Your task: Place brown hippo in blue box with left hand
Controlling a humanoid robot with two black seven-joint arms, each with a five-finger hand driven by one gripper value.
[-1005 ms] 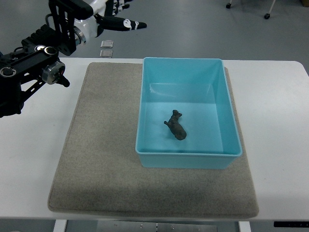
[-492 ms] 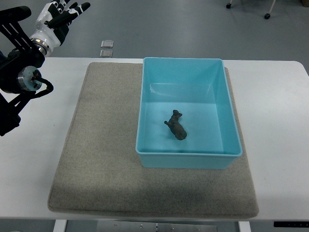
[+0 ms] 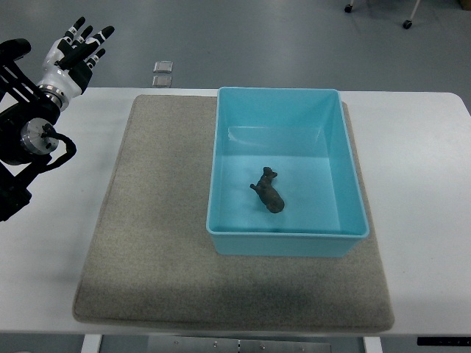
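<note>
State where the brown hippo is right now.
In the top view, the brown hippo lies on the floor of the blue box, near its middle, far from the open left hand at upper left.

Blue box (image 3: 346,191) open from above, its four walls the only barrier (brown hippo (image 3: 268,191) alone inside), grey mat (image 3: 151,220) left of it bare
</note>
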